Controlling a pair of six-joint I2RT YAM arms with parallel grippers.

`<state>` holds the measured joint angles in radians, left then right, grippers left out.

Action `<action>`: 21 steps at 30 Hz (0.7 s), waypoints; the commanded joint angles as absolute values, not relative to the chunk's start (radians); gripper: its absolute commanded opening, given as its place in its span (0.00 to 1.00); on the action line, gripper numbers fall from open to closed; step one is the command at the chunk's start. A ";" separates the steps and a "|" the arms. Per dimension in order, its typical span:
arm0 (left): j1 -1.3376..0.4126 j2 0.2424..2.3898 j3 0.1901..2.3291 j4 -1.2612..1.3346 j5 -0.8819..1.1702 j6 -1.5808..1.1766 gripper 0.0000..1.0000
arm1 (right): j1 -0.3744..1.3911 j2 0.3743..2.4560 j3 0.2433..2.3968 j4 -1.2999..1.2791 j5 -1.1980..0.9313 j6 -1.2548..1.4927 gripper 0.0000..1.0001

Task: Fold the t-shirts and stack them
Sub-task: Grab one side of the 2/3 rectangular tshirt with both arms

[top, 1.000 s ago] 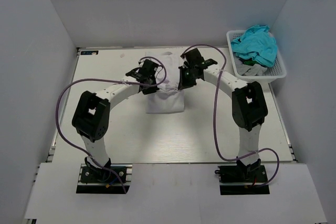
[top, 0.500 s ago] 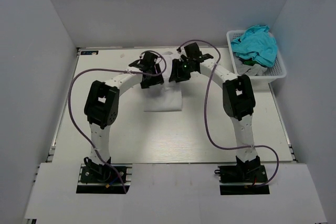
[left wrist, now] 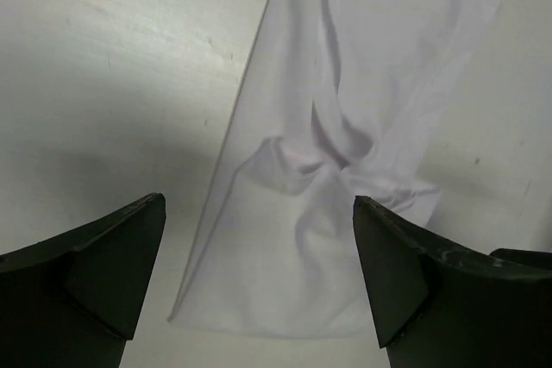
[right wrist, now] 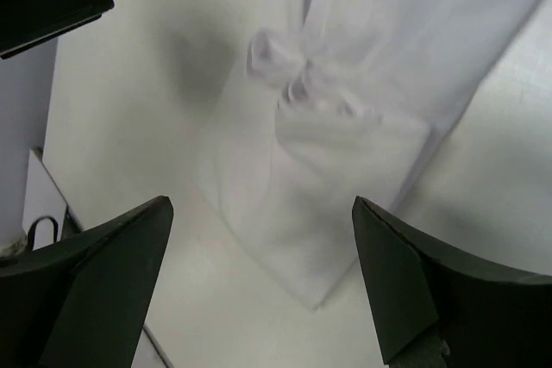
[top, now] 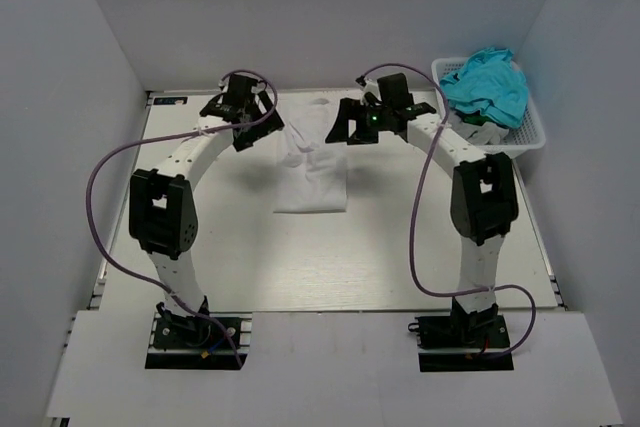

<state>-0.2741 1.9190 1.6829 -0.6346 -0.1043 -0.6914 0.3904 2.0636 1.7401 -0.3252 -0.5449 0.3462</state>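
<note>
T-shirt (top: 312,169) folded narrow at upper centre on table (top: 260,257) | left jaws wide open, empty | right jaws wide open, empty

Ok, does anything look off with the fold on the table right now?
Yes. The white t-shirt lies in a narrow strip, but a pinched bunch of cloth crosses its middle, and the far half is creased rather than flat. The near half looks neat. Nothing else stands out.
</note>
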 commanded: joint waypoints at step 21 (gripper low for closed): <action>-0.348 1.649 0.920 -0.331 0.178 -0.664 0.91 | 0.434 1.865 1.091 -0.164 -0.577 0.387 0.87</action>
<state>-0.3435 1.6440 0.9291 -0.3935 0.1555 -0.6643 0.4191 1.8423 1.0836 -0.2180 -0.5434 0.3714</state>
